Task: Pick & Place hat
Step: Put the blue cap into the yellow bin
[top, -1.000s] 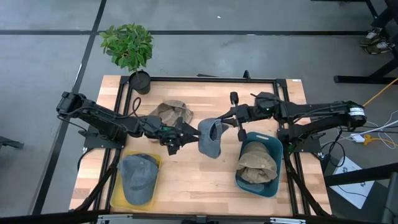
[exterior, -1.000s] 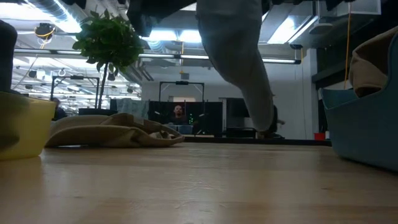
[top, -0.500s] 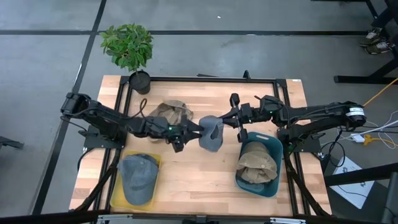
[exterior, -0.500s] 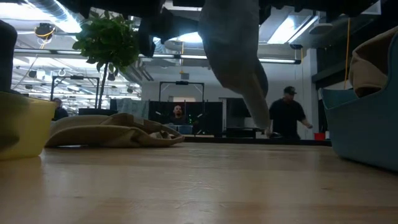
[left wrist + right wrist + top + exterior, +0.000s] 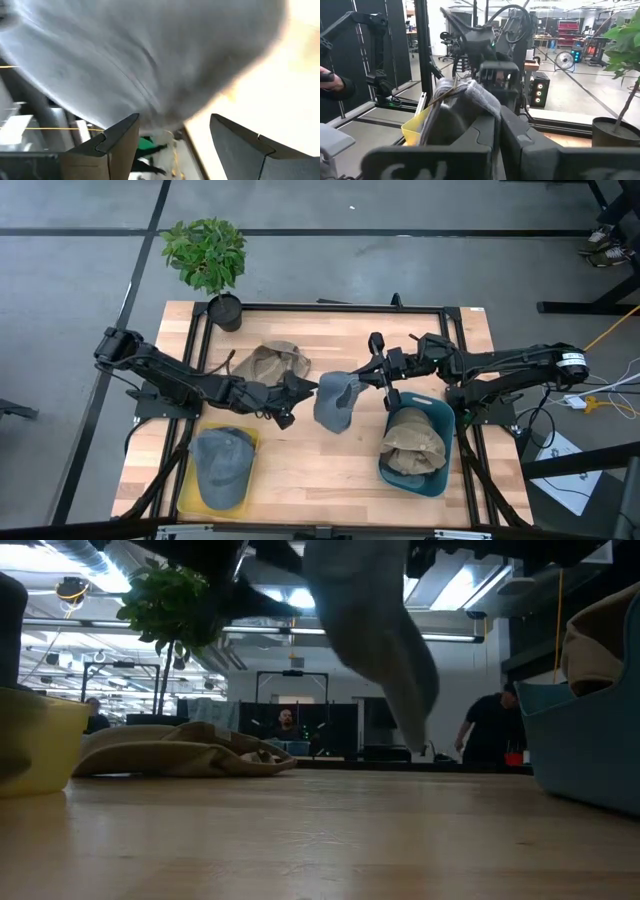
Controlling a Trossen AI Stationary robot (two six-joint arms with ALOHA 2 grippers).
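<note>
A grey hat hangs above the table's middle, clear of the wood in the low view. My right gripper comes from the right and is shut on the hat's upper edge. My left gripper reaches in from the left, open, its fingertips at the hat's left side. In the left wrist view the grey cloth fills the picture just beyond the two spread fingers. My right gripper pinches a bunched edge of the hat between its two shut fingers, coming about level from the table's right. The hat hangs slack below the fingers, clear of the table. My left gripper stands against the hat's left side; whether it touches, I cannot tell.
A tan hat lies on the table behind the left gripper. A yellow bin at the near left holds a grey cap. A teal bin at the near right holds a tan hat. A potted plant stands at the far left corner.
My left gripper has sunk a little, swung toward the far edge and turned its open fingers onto the hanging hat's left side. The hat's lower part has swayed toward the left while its held edge stayed with the right gripper.
</note>
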